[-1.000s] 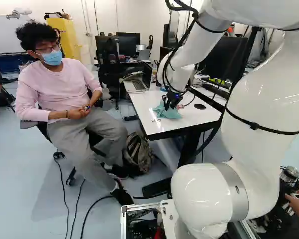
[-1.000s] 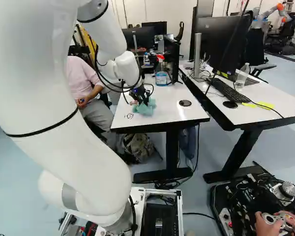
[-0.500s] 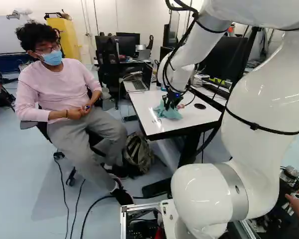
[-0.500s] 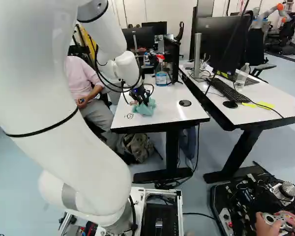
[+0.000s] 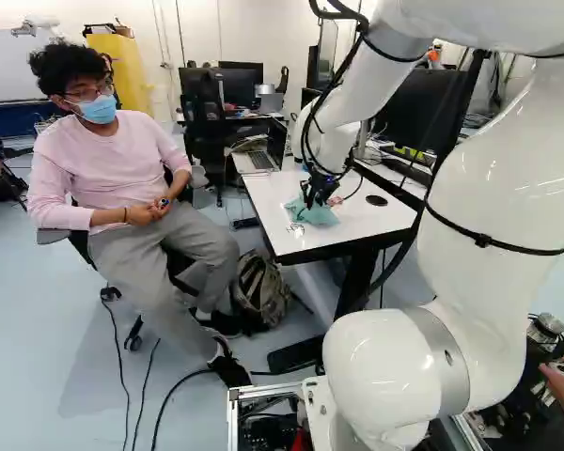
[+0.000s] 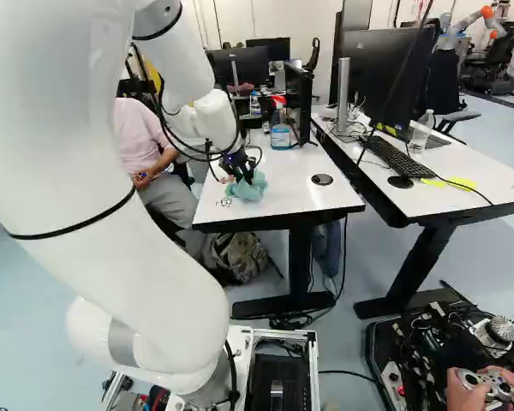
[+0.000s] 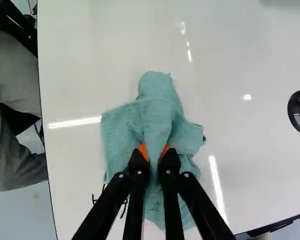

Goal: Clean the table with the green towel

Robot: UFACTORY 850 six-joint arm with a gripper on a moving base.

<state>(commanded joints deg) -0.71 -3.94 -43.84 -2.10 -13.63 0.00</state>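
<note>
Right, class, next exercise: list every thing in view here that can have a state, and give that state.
Gripper: shut on the towel
Green towel: bunched, lying on the table
Table: not fully clean
Dark marks: unwiped, beside the towel
Spray bottle: upright, blue liquid inside
Laptop: open

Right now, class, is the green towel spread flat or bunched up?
Bunched up: the gripper pinches a raised fold of the towel, and its loose edges lie unevenly around that on the table.
</note>
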